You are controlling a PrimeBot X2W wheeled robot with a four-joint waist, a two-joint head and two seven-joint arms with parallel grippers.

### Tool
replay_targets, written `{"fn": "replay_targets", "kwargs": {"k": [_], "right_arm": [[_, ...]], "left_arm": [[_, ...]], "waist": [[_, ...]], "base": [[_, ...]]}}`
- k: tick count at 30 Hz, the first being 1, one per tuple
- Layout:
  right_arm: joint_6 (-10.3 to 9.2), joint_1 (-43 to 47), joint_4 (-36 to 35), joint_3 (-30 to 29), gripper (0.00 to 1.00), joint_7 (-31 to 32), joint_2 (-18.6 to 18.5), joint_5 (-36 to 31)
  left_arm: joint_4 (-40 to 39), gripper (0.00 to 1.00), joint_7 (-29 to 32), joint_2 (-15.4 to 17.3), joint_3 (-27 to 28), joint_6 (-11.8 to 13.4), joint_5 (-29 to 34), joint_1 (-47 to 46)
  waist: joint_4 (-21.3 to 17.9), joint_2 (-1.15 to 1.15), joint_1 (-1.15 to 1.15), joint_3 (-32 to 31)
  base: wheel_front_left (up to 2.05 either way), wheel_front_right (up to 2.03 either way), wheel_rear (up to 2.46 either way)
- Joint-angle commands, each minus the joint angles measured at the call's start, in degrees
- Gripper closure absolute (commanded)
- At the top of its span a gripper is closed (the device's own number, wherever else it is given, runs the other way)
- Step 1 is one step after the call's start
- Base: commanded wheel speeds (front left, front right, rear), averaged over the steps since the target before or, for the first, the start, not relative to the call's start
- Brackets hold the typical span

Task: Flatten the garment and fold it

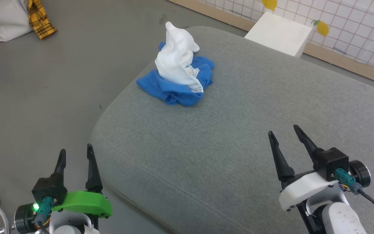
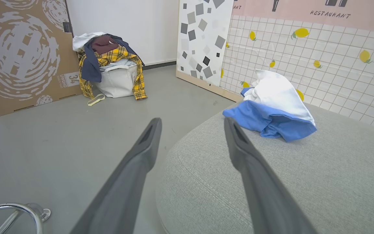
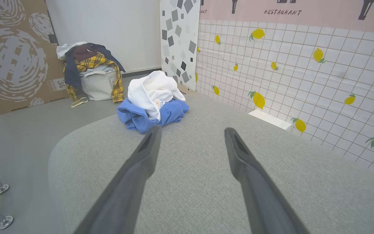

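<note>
Both pincers are idle. The left gripper (image 1: 76,148) and the right gripper (image 1: 283,129) hold their long dark fingers apart and empty on the near side. The crumpled white T-shirt with bright blue sleeves (image 1: 177,68) is heaped at the far left corner of the grey upholstered cushion (image 1: 239,136), well apart from both. My worry is that a leftward tug drags it onto the floor, or that I pinch several layers at once. The right wrist view catches the small chest print (image 3: 157,103) in the folds; the left wrist view faces plain blue and white cloth instead.
</note>
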Motion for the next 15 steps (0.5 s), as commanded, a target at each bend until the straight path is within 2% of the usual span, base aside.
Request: {"fn": "replay_targets", "kwargs": {"k": [1,7,11,15], "right_arm": [[-0.08,-1.03,0.26,0.13,0.0,-0.6,0.07,0.61],[-0.09,-1.61,0.53,0.03,0.0,-0.97,0.08,1.04],[-0.09,-2.77,0.05,0.36,0.0,-0.78,0.09,0.92],[-0.1,-4.6,-1.25,0.35,0.0,-0.2,0.09,-0.02]], "left_arm": [[0.15,0.0,-0.58,0.02,0.08,0.5,-0.95,0.08],[0.58,0.0,-1.28,-0.05,0.26,-0.03,-2.17,-0.49],[1.11,0.0,-1.34,-0.23,-0.12,-1.57,-4.83,-2.88],[2.62,0.0,1.7,0.42,-0.41,-3.3,-7.69,-9.03]], "waist": [[0.58,0.0,0.0,0.15],[1.57,0.0,0.0,0.54],[1.11,0.0,0.0,2.35],[-0.26,0.0,0.0,6.07]], "base": [[0.0,0.0,0.0],[0.0,0.0,0.0],[0.0,0.0,0.0],[0.0,0.0,0.0]]}}
